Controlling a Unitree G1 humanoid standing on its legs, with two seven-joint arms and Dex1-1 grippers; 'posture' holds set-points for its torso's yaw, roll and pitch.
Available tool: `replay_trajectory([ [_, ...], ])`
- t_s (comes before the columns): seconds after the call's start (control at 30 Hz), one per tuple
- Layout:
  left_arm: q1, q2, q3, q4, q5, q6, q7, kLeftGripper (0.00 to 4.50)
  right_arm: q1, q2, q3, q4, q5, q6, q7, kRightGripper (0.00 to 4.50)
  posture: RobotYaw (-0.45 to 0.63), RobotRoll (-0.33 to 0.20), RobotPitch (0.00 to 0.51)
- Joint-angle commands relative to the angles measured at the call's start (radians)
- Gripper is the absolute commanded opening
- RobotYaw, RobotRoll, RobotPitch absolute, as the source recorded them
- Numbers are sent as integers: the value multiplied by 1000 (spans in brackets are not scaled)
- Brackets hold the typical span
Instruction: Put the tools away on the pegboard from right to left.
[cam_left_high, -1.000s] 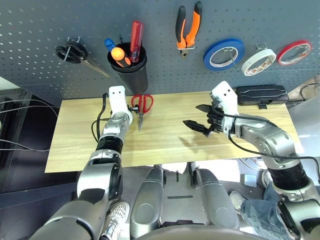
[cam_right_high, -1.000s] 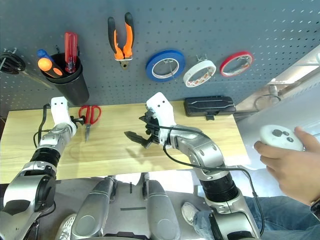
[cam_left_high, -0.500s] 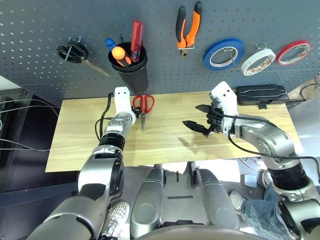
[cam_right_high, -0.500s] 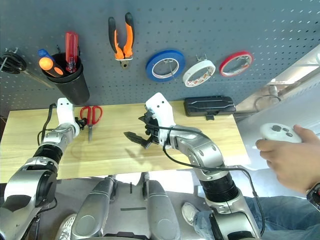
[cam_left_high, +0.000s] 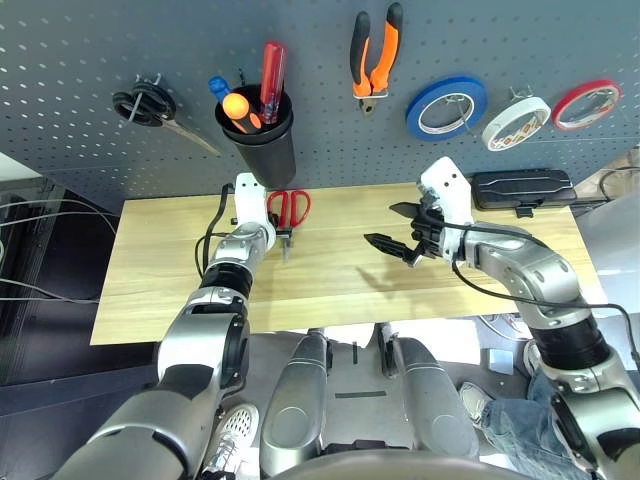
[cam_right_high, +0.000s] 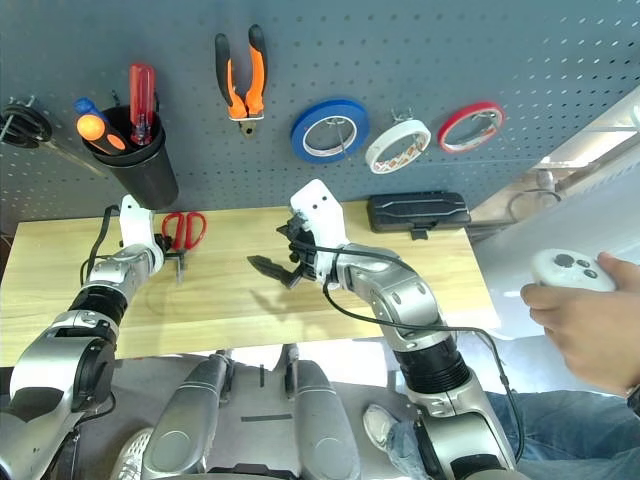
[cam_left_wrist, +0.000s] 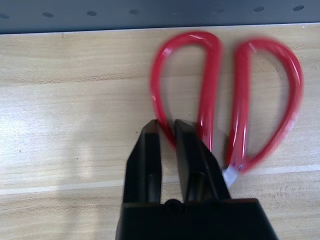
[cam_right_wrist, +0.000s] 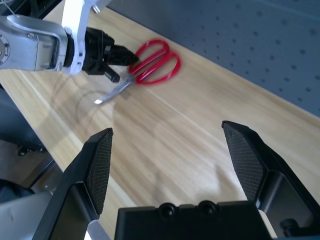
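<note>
Left wrist view, fingers (cam_left_wrist: 150, 165) beside red-handled scissors (cam_left_wrist: 235, 100)

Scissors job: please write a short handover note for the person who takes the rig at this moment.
Left gripper: closing on a handle loop of the red-handled scissors, which lie on the table.
Right gripper: open, empty, above the table.
Done: whitish tape roll and pliers on the pegboard, screwdriver in the black cup.
Left: lift the scissors and hang them on the pegboard.
</note>
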Motion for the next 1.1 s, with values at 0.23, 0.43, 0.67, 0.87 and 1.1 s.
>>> replay_trajectory([
  [0.23,298,14,-44,-465,24,-7,-13,20,-35,29,14,82,-30,-79,17,4500,39,0,298],
  [0.43,628,21,-23,-983,19,-17,-26,20,-71,64,2,114,-23,-121,31,4500,71,0,266],
  [0.67,827,26,63,-1207,3,-185,-35,20,-122,115,-23,115,28,-183,91,4500,100,0,239],
  [0.87,856,39,156,-1235,-5,-378,-24,20,-231,160,-44,110,70,-212,133,4500,119,0,221],
  [1.1,733,64,223,-1243,2,-485,33,20,-311,191,-63,114,95,-233,140,4500,131,0,208],
])
